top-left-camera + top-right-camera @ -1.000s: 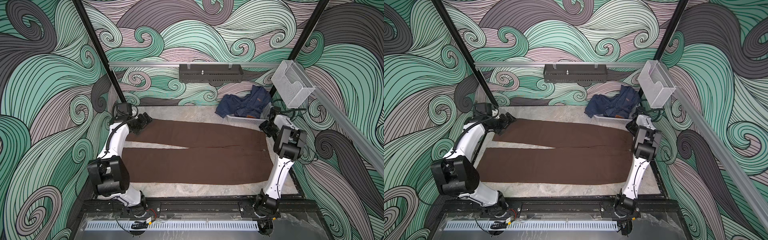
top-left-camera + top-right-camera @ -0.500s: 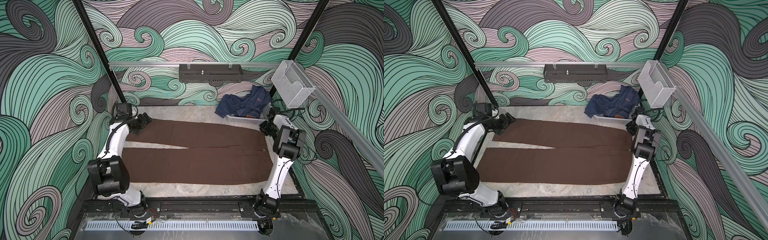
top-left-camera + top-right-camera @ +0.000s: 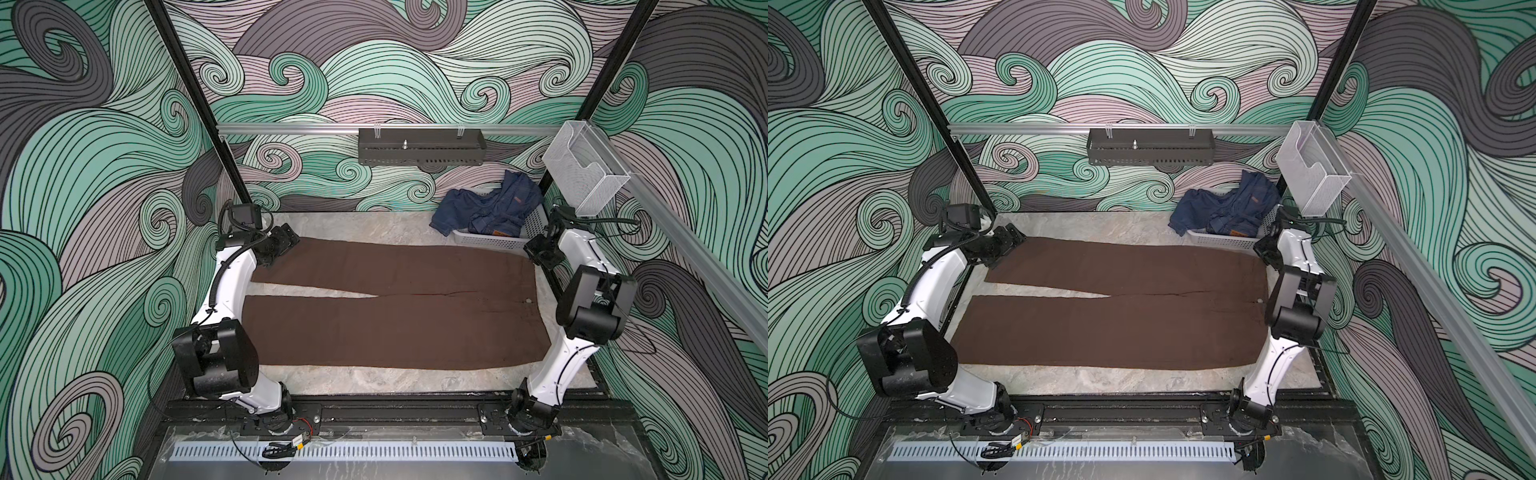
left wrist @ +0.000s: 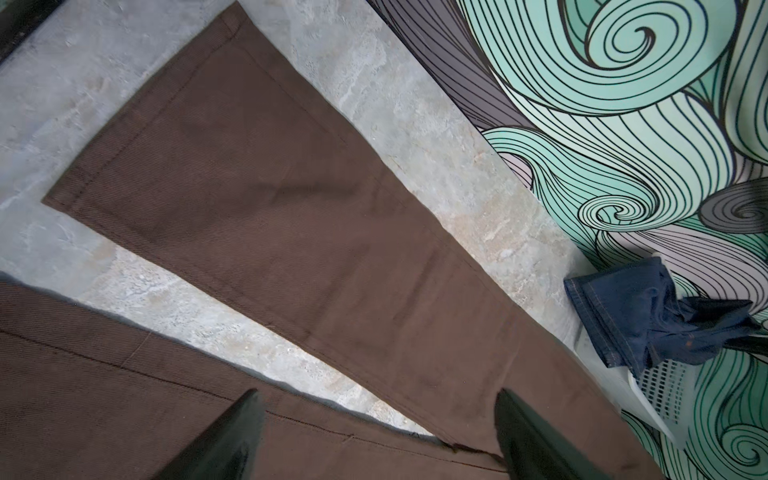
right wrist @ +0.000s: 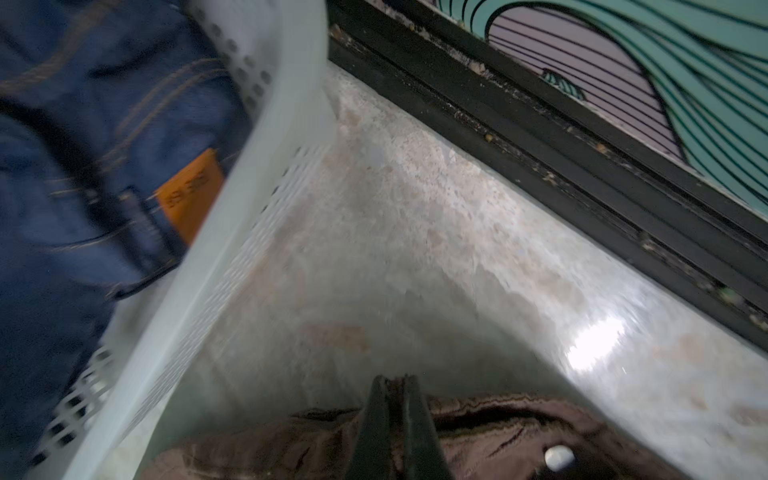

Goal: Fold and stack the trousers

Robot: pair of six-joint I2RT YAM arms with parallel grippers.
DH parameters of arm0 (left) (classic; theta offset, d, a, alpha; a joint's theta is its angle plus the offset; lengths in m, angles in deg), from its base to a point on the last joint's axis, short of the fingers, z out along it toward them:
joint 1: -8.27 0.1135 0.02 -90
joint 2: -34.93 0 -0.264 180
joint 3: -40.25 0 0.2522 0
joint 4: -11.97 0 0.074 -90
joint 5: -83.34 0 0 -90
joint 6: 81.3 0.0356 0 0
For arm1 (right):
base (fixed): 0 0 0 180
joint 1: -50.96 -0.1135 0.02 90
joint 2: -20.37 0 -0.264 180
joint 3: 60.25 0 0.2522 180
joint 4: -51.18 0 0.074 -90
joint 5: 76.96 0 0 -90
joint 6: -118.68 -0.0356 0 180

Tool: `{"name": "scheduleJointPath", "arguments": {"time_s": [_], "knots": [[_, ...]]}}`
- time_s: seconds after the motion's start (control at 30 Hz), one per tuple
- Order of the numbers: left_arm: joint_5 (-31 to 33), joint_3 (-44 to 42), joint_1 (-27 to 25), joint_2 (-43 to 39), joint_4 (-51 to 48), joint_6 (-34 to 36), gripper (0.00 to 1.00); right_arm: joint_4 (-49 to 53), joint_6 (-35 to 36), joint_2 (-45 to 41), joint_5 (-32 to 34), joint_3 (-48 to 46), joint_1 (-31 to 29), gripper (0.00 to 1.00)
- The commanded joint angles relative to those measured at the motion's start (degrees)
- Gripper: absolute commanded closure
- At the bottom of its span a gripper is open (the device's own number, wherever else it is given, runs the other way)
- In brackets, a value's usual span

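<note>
The right gripper (image 5: 394, 384) is pinched fully together on the far waistband corner of the brown trousers (image 3: 395, 316). The fabric puckers round its fingertips, just beside the white basket (image 5: 232, 232). The left gripper (image 4: 376, 395) hangs wide apart and empty over the far leg's hem end, with the trousers spread flat on the table (image 3: 374, 226) between both grippers.

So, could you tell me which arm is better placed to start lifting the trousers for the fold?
Right, probably: the right gripper is shut on the trousers at the waistband's far corner, where the fabric is bunched. The left gripper hangs open by the far leg's hem.
</note>
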Motion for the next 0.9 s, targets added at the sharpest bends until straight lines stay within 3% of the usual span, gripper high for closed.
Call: {"name": "scheduleJointPath", "arguments": {"time_s": [0.0, 0.2, 0.43, 0.63, 0.87], "knots": [[2.5, 5.0, 0.4, 2.5, -1.5, 1.6, 0.11, 1.3, -1.8, -5.1, 0.1, -5.7, -0.3, 1.00], [-0.2, 10.8, 1.1, 12.1, -2.3, 0.9, 0.17, -0.2, -3.7, -11.1, -1.4, -14.6, -1.1, 1.00], [-2.9, 28.8, 3.2, 29.9, -13.6, 0.2, 0.15, -1.9, -5.8, -17.6, -0.2, -21.9, -2.5, 1.00], [1.8, 45.2, 4.3, 43.1, -20.3, -2.3, 0.14, -4.0, -6.6, -20.1, 0.0, -26.0, -2.9, 1.00], [4.4, 51.7, 4.4, 53.5, -17.2, -6.7, 0.14, -5.5, -6.1, -19.4, -0.8, -27.7, -2.6, 1.00]]}}
